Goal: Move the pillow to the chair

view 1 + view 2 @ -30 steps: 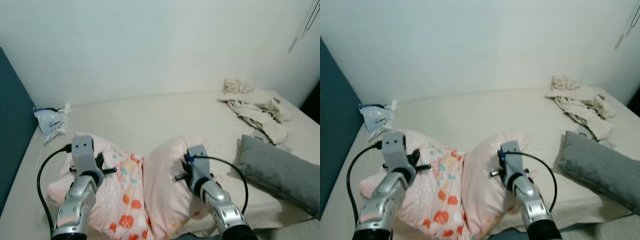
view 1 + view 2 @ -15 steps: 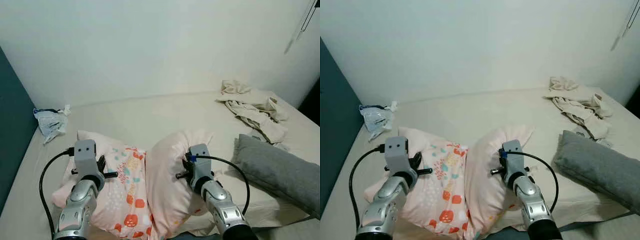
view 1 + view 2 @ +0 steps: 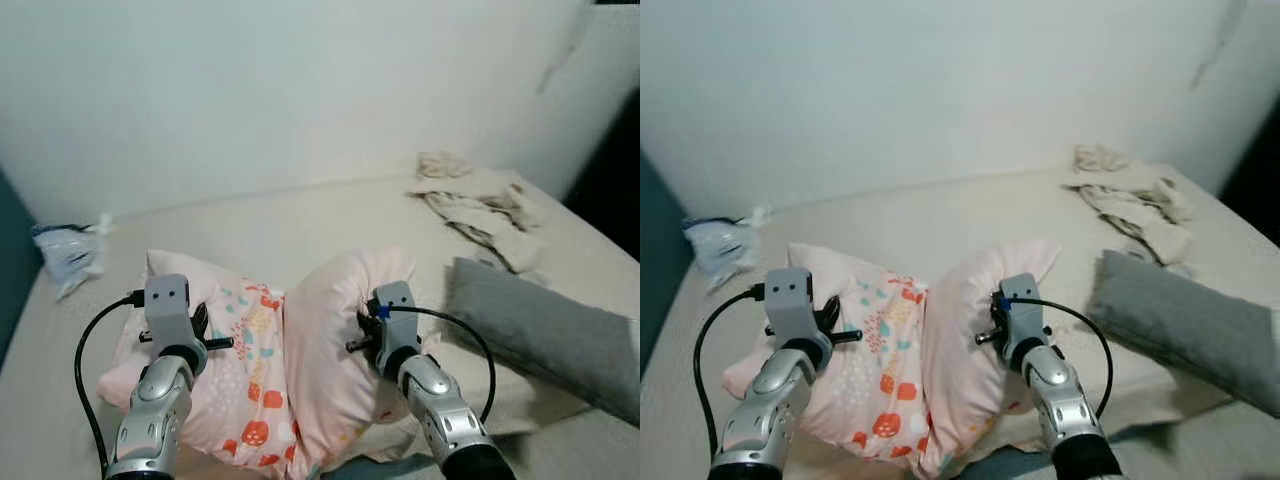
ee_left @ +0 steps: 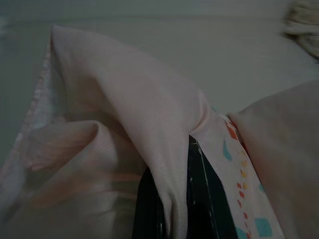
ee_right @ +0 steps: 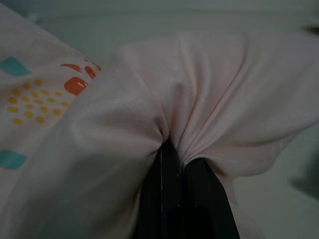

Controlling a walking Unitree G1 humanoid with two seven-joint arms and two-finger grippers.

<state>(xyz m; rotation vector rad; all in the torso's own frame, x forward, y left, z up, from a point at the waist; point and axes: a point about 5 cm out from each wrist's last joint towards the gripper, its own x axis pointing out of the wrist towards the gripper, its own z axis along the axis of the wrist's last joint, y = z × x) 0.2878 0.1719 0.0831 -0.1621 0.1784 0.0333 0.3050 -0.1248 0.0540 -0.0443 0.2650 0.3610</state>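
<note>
While the left gripper (image 4: pixel 172 199) pinches a fold of the pink pillow (image 3: pixel 300 370) between its closed black fingers (image 4: pixel 149 209), the right gripper (image 5: pixel 182 186) is clamped the same way on a bunched pleat of the fabric at the pillow's other end. Between the two grippers the pillow is folded up over the beige bed (image 3: pixel 250 240), its patterned panel of orange and teal shapes facing the left gripper. Just beyond the right gripper lies a grey pillow (image 3: pixel 540 335), farther off a heap of crumpled cloth (image 3: pixel 475 205), and out past the left gripper a plastic bag (image 3: pixel 65 255) by the wall.

Pillow (image 3: pixel 300 370) higher; cam panned right.
</note>
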